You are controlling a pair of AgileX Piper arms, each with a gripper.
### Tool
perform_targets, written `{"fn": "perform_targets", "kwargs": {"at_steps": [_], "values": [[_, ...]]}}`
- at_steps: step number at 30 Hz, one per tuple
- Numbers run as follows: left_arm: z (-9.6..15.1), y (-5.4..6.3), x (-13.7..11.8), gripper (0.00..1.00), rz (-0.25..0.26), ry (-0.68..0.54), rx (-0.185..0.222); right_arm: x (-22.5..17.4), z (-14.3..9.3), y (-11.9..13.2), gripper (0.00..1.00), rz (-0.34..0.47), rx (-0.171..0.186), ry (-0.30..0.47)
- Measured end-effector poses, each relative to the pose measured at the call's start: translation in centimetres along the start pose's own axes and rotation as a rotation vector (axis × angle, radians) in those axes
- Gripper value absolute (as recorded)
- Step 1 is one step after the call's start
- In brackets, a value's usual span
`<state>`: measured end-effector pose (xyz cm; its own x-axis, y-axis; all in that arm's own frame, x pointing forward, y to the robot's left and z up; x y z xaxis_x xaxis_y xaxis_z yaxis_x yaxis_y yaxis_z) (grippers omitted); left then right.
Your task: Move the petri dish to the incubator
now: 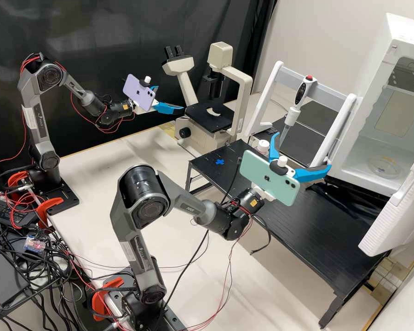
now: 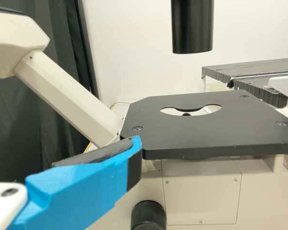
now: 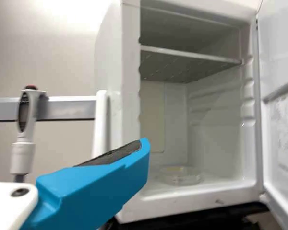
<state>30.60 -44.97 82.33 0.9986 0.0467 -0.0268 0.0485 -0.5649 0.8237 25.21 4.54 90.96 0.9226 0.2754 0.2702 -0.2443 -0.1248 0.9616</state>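
A clear petri dish (image 1: 384, 166) lies flat on the floor of the white incubator (image 1: 349, 158), whose door stands open. The right wrist view shows the dish (image 3: 180, 176) beneath the wire shelf, and one blue finger of my right gripper (image 3: 98, 184) in front of the incubator, apart from the dish. In the high view my right gripper (image 1: 303, 151) is over the black table with fingers spread and nothing between them. My left gripper (image 1: 170, 98) is open and empty before the microscope; one finger of this left gripper (image 2: 86, 187) shows near the stage in its wrist view.
The microscope stage (image 1: 210, 117) stands at the back of the bench. A white-framed rack (image 1: 273, 76) holds a pipette (image 1: 291, 116) behind the black table (image 1: 308, 220). A small white-capped bottle (image 1: 262, 146) and a blue cross mark (image 1: 220, 162) are on that table. The incubator door (image 1: 400, 202) juts forward.
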Motion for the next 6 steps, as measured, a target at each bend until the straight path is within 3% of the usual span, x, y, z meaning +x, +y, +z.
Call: {"fn": "perform_targets", "kwargs": {"at_steps": [6], "values": [[0.0, 0.0, 0.0, 1.0, 0.0, 0.0, 0.0, -1.45, -0.32, -0.86, 1.0, 0.026, 0.048, -0.033]]}}
